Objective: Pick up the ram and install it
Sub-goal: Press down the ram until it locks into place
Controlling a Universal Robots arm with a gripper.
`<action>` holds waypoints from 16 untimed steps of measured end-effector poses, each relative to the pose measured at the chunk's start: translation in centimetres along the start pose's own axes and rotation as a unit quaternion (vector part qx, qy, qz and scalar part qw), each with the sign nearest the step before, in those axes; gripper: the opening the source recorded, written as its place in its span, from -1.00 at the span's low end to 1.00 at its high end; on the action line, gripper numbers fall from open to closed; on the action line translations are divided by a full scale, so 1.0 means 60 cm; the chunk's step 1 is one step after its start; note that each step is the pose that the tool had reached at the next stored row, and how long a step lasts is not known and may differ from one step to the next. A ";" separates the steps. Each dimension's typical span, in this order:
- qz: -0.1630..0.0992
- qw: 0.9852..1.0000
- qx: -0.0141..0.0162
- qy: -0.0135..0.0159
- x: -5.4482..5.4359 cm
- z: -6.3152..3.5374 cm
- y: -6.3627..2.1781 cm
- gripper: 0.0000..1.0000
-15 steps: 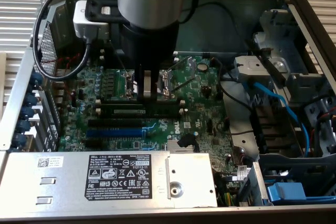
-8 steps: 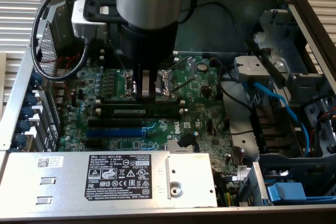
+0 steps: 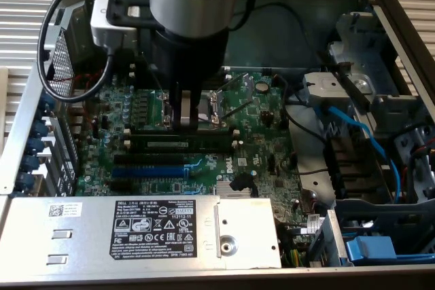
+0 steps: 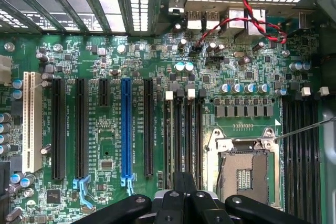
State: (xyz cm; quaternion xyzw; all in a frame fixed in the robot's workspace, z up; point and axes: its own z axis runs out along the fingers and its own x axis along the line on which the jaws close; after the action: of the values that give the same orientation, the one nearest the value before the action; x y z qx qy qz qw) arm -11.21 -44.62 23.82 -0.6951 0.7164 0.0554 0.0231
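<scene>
Inside the open computer case (image 3: 380,5), the green motherboard (image 3: 258,154) lay flat on the floor of the chassis and served as the reference for everything else. Over its middle stood the robot arm (image 3: 194,5), with the gripper (image 3: 186,121) lowered just beside the bare CPU socket (image 3: 212,106). The claw was drawn together; its pads met over the row of black memory slots (image 3: 183,142). In the wrist view the same gripper (image 4: 182,182) sat directly above those slots (image 4: 184,135), with the CPU socket (image 4: 244,171) alongside.

The ram (image 3: 182,145) lay lengthwise in the memory slot farthest from the socket, dark green with a pale label strip, directly under the fingertips. Whether it was fully seated could not be told.

Beyond the memory slots from the socket sat a blue slot (image 3: 148,171) among black expansion slots; the wrist view showed that blue slot (image 4: 126,129) flanked by black ones, with a white slot (image 4: 31,121) further out.

At the board's near edge, a metal power-supply box (image 3: 136,232) with a black rating label covered the case floor. Off the board toward the exterior view's right, a drive bay (image 3: 367,86) held blue cables (image 3: 360,127). A black cable (image 3: 47,45) looped from the arm over the case wall at the exterior view's left. Red wires (image 4: 247,19) crossed the board's rear port edge, close under the perforated wall.
</scene>
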 end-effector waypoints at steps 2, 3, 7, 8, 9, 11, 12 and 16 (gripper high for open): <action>0.000 1.000 -0.002 0.000 0.000 0.000 0.003 -0.80; 0.000 1.000 -0.003 0.000 0.000 -0.001 0.004 -0.80; 0.001 1.000 -0.004 0.000 0.001 -0.001 0.011 -0.80; 0.001 1.000 -0.005 0.000 0.001 -0.001 0.011 -0.80; 0.001 1.000 -0.005 0.000 0.001 -0.001 0.011 -0.80; 0.001 1.000 -0.006 0.000 0.002 -0.001 0.012 -0.80; 0.001 1.000 -0.006 0.000 0.002 -0.001 0.012 -0.80; 0.001 1.000 -0.006 0.000 0.002 0.000 0.014 -0.80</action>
State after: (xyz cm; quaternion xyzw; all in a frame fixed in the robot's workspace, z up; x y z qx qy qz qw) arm -12.05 -44.73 23.88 -0.6948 0.7165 0.0600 0.0186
